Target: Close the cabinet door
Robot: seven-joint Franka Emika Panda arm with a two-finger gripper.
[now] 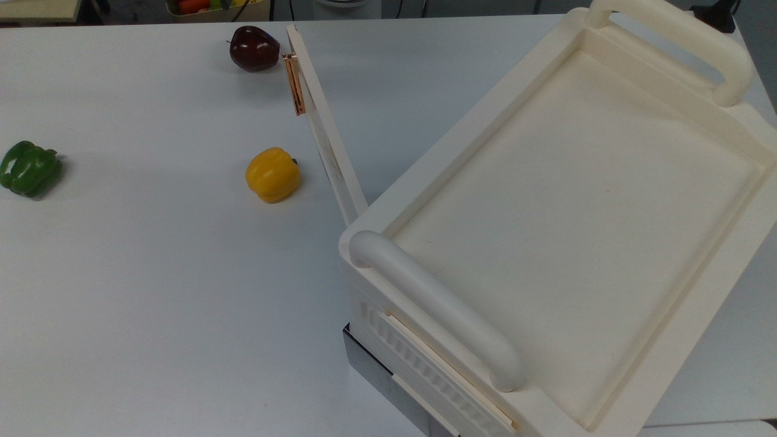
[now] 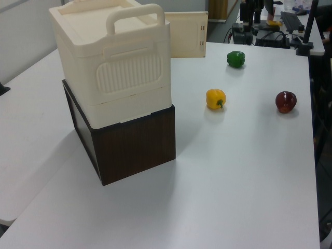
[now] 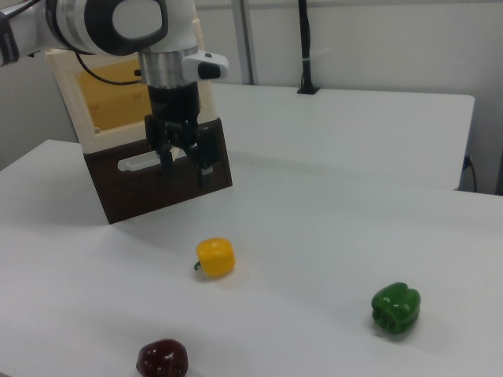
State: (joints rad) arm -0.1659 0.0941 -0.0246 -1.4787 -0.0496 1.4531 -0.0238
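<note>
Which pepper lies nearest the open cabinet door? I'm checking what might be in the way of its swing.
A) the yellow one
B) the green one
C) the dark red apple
A: the yellow pepper sits just beside the cabinet door, on the top view's left.

The cabinet [image 1: 576, 212] sits at the top view's right on the table [image 1: 152, 291]. Its cabinet door [image 1: 325, 130] sticks out toward the upper middle, two peppers and an apple left of it.

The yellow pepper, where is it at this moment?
In the top view, the yellow pepper lies on the white table, just to the left of the open cabinet door, between the green pepper and the cabinet.
</note>
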